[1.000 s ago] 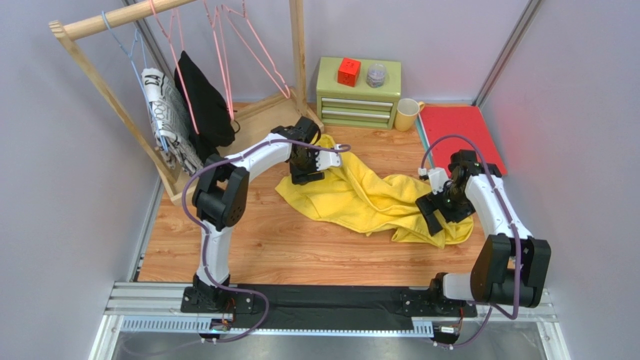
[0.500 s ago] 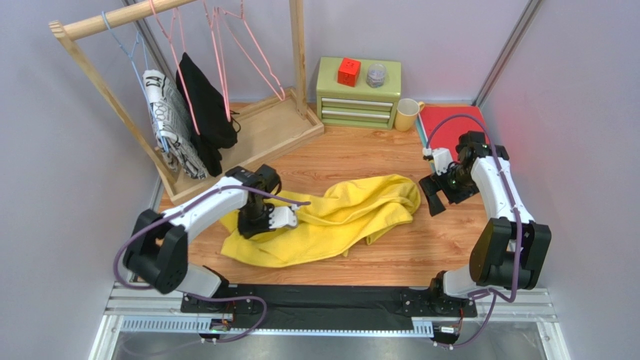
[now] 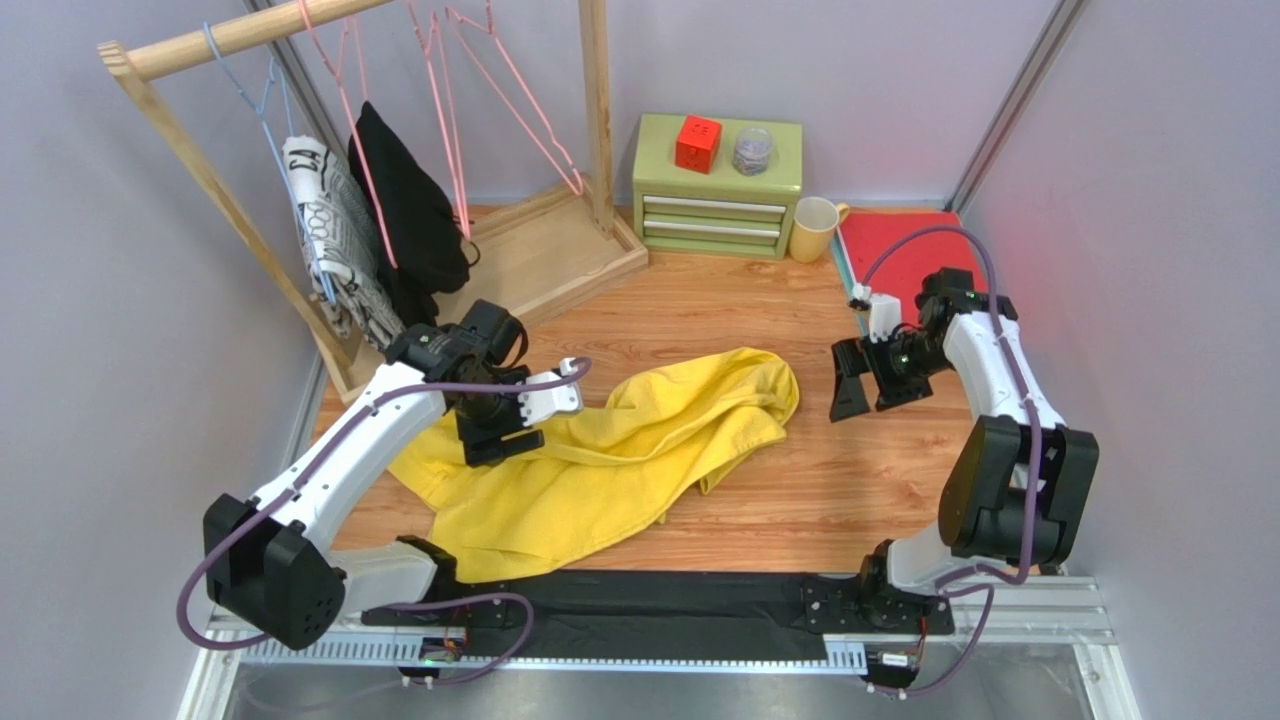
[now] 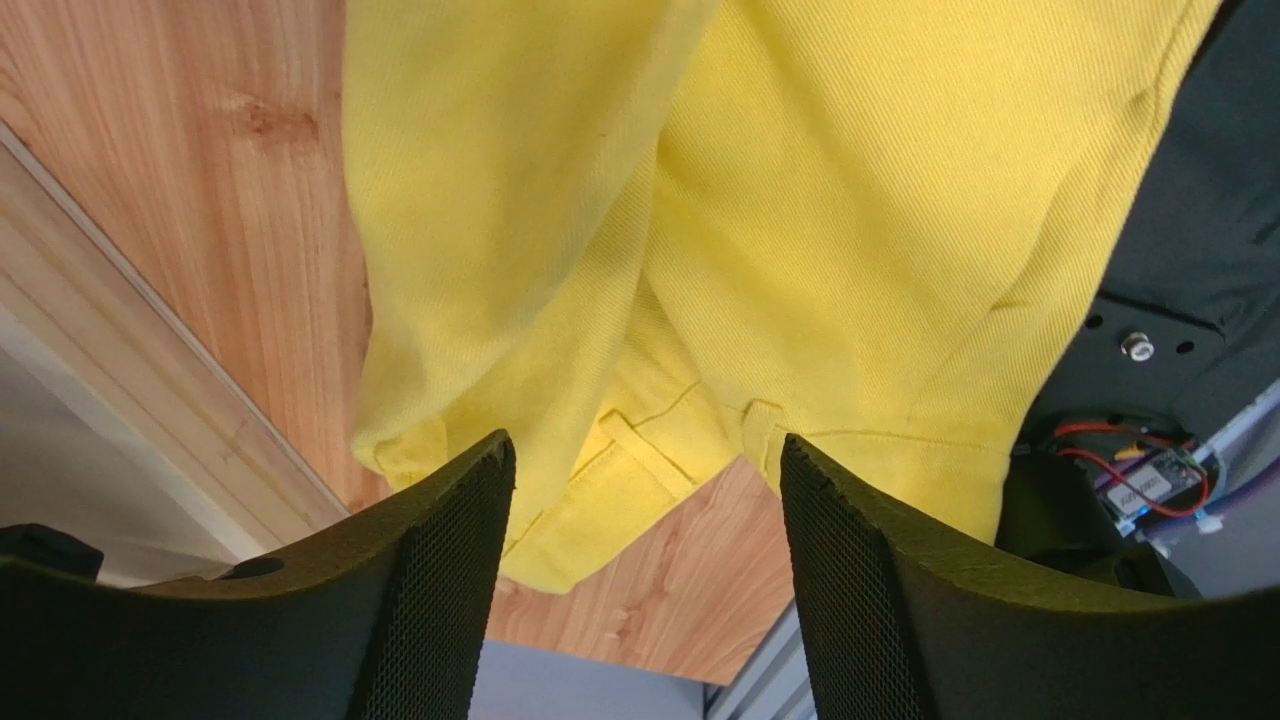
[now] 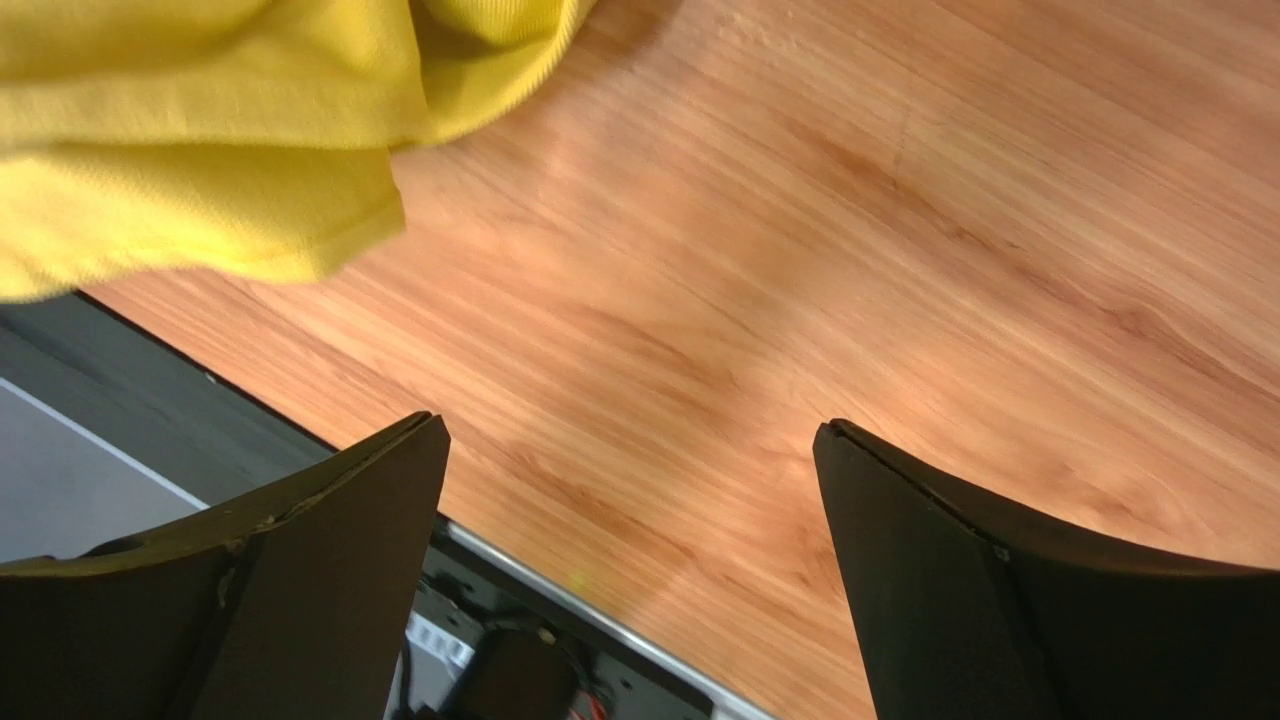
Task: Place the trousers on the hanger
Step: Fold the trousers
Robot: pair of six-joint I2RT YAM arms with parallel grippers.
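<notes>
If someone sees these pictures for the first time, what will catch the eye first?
The bright yellow trousers lie crumpled in the middle of the wooden table. The left arm reaches over their left end with its jaws open, as the left wrist view shows. At the far left stands a wooden rack with pink hangers and a black garment.

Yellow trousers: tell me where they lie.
In the top view the yellow trousers lie on the wooden table, left of centre, beneath the left gripper; the right gripper is apart to their right.
</notes>
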